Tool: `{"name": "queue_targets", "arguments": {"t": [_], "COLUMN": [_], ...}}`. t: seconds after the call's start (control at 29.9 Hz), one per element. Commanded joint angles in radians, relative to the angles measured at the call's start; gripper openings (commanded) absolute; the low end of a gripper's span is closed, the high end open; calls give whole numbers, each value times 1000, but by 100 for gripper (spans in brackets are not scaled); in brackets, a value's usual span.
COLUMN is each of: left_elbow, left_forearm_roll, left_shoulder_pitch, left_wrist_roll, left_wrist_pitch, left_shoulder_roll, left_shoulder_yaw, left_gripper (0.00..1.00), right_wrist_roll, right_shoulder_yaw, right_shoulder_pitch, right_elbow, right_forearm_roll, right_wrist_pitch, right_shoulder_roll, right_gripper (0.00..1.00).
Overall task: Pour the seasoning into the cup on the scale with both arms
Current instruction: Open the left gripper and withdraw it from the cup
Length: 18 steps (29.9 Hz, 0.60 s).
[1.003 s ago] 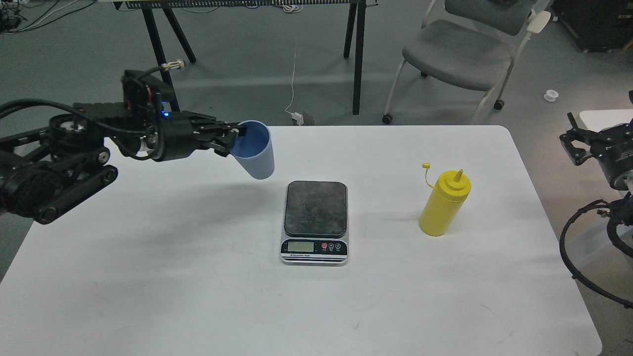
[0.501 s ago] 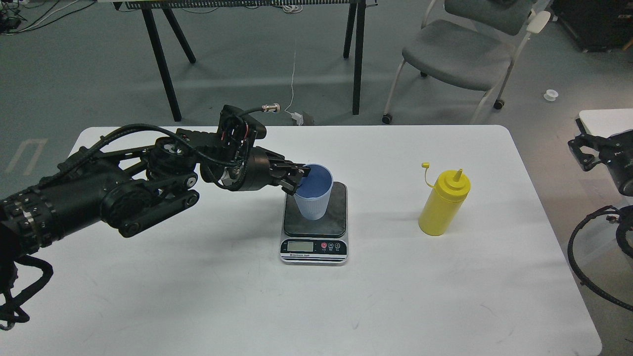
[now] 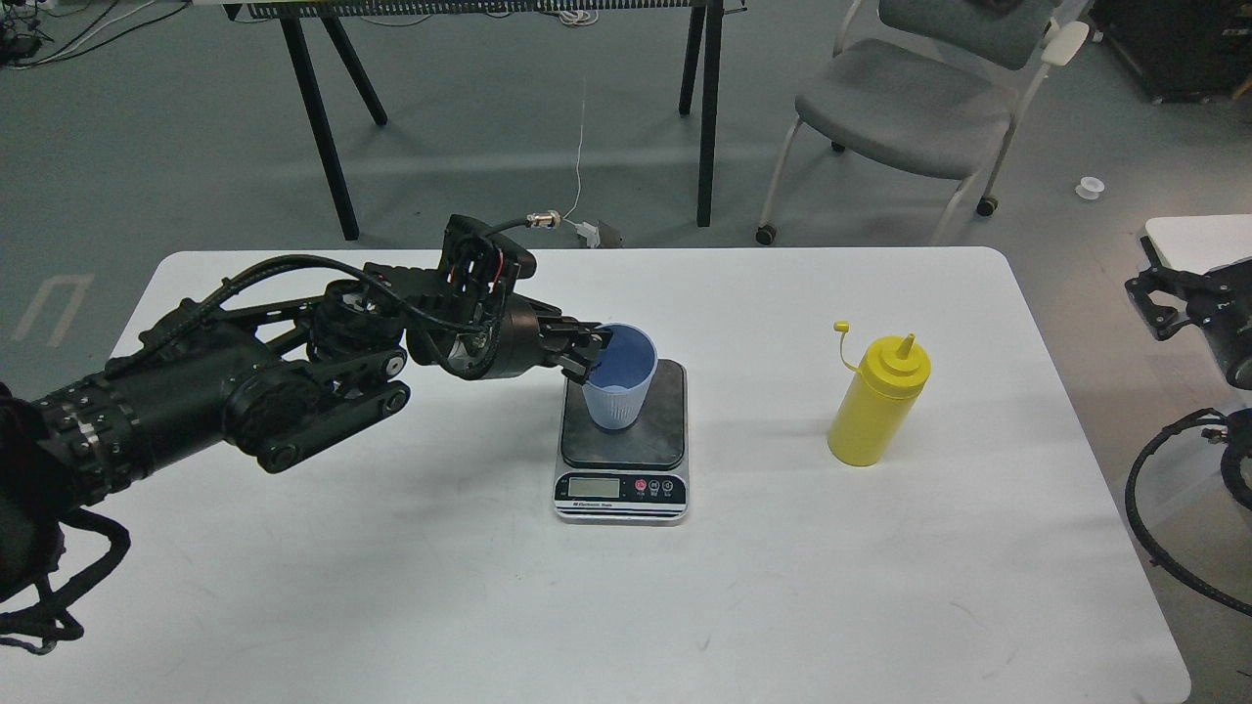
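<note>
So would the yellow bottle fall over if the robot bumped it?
Probably, yes. The yellow bottle stands tall and narrow on the white table, so a knock near its cone cap might tip it. It is round, so it could then roll. It looks like soft plastic, likely squashing rather than breaking.

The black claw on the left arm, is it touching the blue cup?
Touching. In the head view the left gripper is opening to let go of the cup, its fingers still at the left rim, with no gap showing, while the cup sits over the scale.
</note>
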Motion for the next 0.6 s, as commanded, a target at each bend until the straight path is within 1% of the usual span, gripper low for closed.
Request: {"name": "queue_targets", "arguments": {"t": [0.0, 0.1, 0.13, 0.23, 0.3, 0.37, 0.43, 0.5, 0.57], "left_elbow": [7, 7, 7, 7, 5, 5, 4, 4, 5], "left_forearm_roll": [-3, -7, -9, -9, -15, -55, -139, -252, -379], "left_shoulder_pitch": [-1, -1, -1, -1, -1, -1, -4, -9, -9], "left_wrist_roll": [-4, -8, -10, -11, -13, -14, -16, -14, -13], "left_wrist_pitch": [0, 0, 0, 0, 8, 43, 74, 82, 89], "left_shoulder_roll": [1, 2, 2, 4, 6, 12, 18, 21, 33], "left_shoulder_yaw": [0, 0, -2, -13, -16, -23, -42, -55, -77], "left_gripper": [23, 28, 31, 44, 61, 74, 80, 84, 91], "right_wrist_roll": [0, 0, 0, 0, 0, 0, 0, 0, 0], "right_shoulder_yaw": [0, 0, -2, -2, -2, 0, 0, 5, 9], "right_shoulder_pitch": [0, 0, 0, -2, -14, -35, -66, -101, -135], "right_elbow": [0, 1, 1, 1, 9, 40, 79, 116, 142], "right_forearm_roll": [0, 0, 0, 0, 0, 0, 0, 0, 8], "right_wrist_pitch": [0, 0, 0, 0, 0, 0, 0, 0, 0], "right_shoulder_roll": [0, 0, 0, 0, 0, -16, -43, -59, -77], "right_gripper": [100, 100, 100, 100, 100, 100, 100, 100, 100]}}
